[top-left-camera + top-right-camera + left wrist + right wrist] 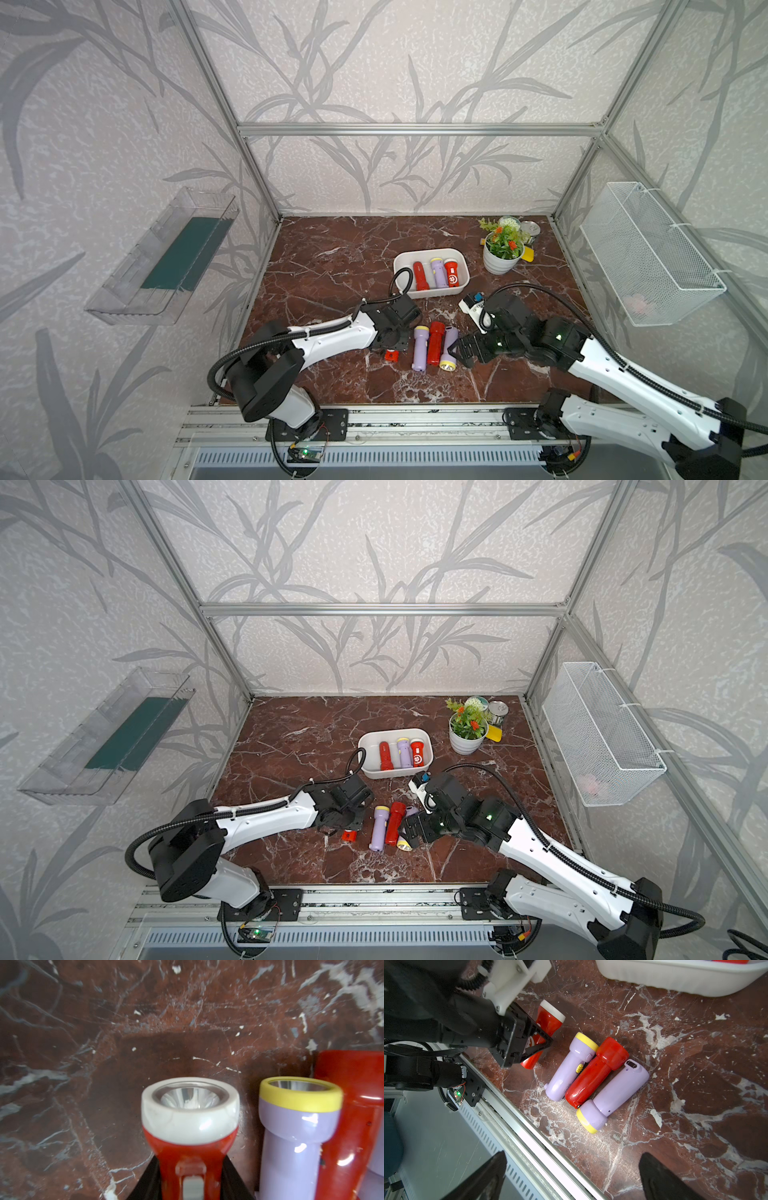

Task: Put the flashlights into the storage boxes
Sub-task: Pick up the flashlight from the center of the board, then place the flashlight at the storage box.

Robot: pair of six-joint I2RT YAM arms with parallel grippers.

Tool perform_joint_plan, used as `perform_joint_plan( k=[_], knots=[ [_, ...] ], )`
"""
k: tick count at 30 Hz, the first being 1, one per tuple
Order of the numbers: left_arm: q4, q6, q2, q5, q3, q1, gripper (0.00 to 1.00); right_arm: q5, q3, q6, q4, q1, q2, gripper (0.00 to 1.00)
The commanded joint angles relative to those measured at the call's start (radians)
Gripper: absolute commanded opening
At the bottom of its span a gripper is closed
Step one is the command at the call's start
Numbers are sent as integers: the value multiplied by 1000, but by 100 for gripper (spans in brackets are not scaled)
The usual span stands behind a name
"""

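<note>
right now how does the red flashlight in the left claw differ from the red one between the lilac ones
The gripped red flashlight has a white head ring; the middle red flashlight is red all over. The gripped one sits in the left claw; the middle one lies free, touching two lilac flashlights. Both heads point toward the white tub.
</note>
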Motion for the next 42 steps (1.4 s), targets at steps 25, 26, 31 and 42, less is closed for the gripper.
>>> perform_joint_plan(
  k=[25, 26, 31, 42],
  knots=[
    [-154, 314, 333, -39, 701, 221, 33, 82, 78, -28, -84, 5, -54, 99],
    [-158, 317, 356, -27, 726, 226, 33, 93, 91, -32, -87, 5, -50, 99],
    [-179, 319, 475, 23, 824, 252, 33, 151, 193, -72, -102, 2, 14, 99],
    [-185, 318, 613, 89, 927, 298, 33, 160, 350, -118, -108, -4, 145, 99]
  ],
)
